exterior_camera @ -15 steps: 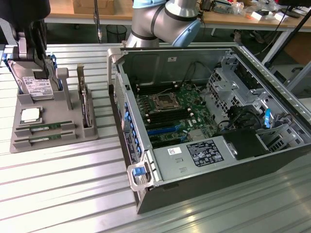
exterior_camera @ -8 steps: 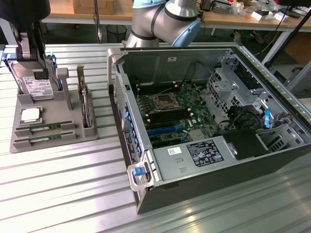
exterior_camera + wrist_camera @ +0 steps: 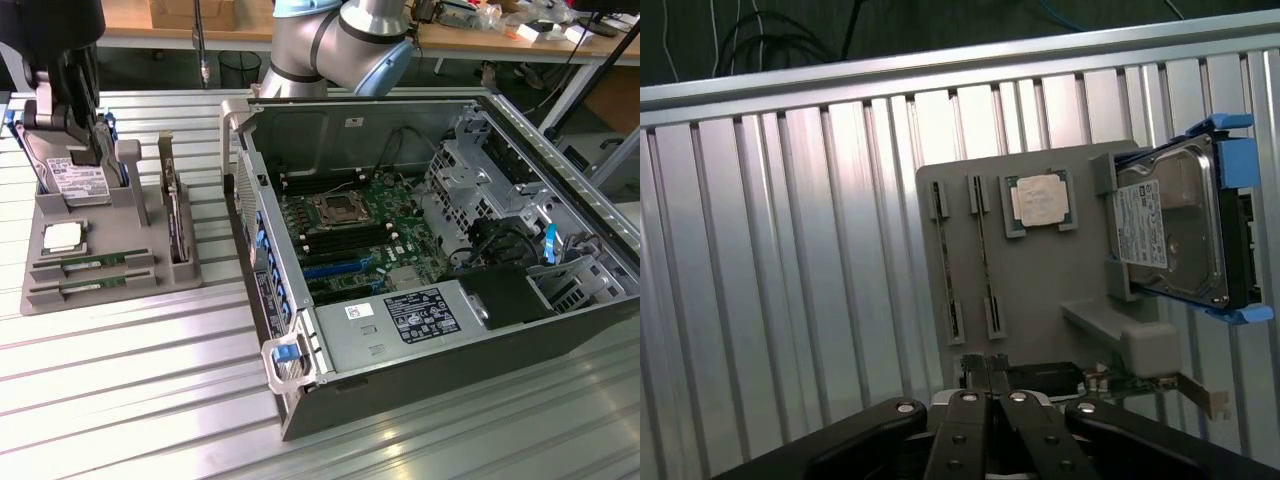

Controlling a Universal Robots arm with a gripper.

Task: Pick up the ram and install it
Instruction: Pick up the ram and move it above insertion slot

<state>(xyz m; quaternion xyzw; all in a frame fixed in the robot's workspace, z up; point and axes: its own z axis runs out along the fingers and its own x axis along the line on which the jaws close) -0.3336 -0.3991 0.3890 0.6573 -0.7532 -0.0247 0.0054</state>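
Wrist view: the gripper [image 3: 988, 372] is fully closed, its two fingers pressed flat against each other with nothing between them and nothing touched. Two ram sticks [image 3: 948, 268] stand on edge in parallel slots of a grey holder tray [image 3: 1060, 270], beyond the fingertips and clearly apart from them. A square silver processor [image 3: 1038, 200] sits in a recess beside the sticks. A hard drive [image 3: 1170, 225] in a blue carrier leans at the far side of the tray. Its white label carries print that cannot be read. The tray rests on a ribbed metal surface [image 3: 790, 250]. Exterior view: the ram sticks [image 3: 82, 264] lie in the front slots of the tray [image 3: 130, 240], on the exterior view's left. An open computer case [image 3: 560, 150] lies well apart on the exterior view's right. Its motherboard [image 3: 350, 225] is exposed, with empty black memory slots flanking the processor socket. The power supply [image 3: 400, 325] in the case carries a dark label and a small white sticker. The text on both is too small to read.
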